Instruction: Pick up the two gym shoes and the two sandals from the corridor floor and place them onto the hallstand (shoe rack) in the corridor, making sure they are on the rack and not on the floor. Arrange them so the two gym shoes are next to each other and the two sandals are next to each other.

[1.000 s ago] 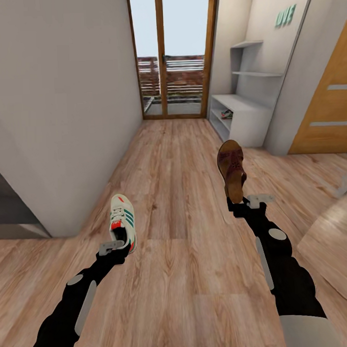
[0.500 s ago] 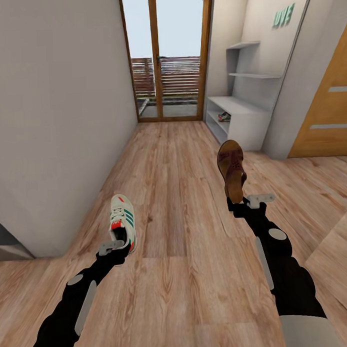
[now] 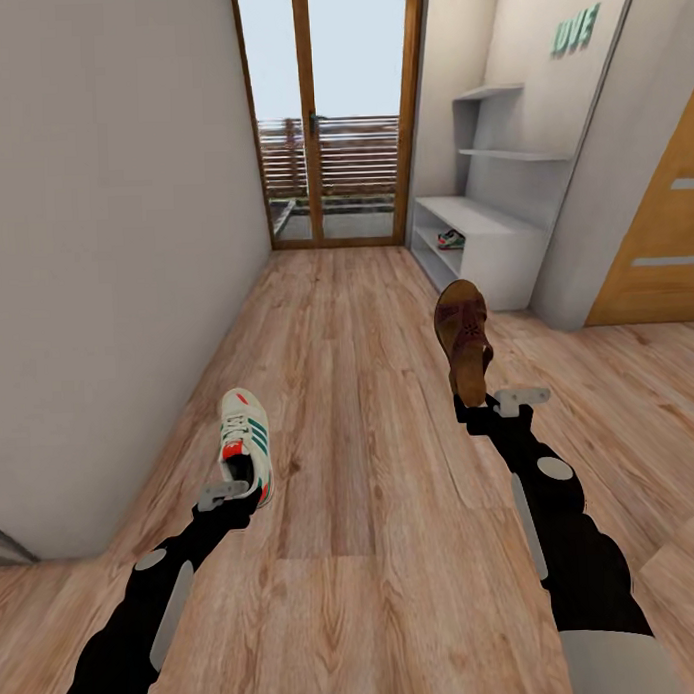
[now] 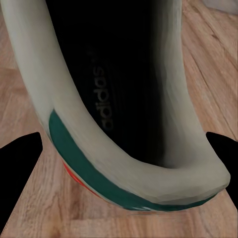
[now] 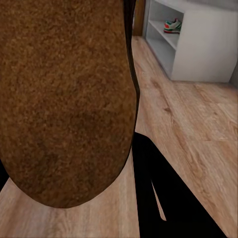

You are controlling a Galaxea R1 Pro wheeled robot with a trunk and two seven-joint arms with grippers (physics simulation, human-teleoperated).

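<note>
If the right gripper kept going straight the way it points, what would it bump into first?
Probably the pale grey-white hallstand ahead; bare wood-plank floor lies between. The right gripper holds a dark brown leather sandal. Depth is unclear.

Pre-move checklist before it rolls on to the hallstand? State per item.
1. Left hand holds a gym shoe: ok, heel gripped, shoe off the floor.
2. Right hand holds a sandal: ok, held toe up.
3. Hallstand in sight: ok, ahead on the right.
4. Corridor floor free of obstacles up to it: ok.
5. Bench top free: ok.
6. Second gym shoe already on a low shelf: ok. Second sandal placed: cannot tell.
</note>
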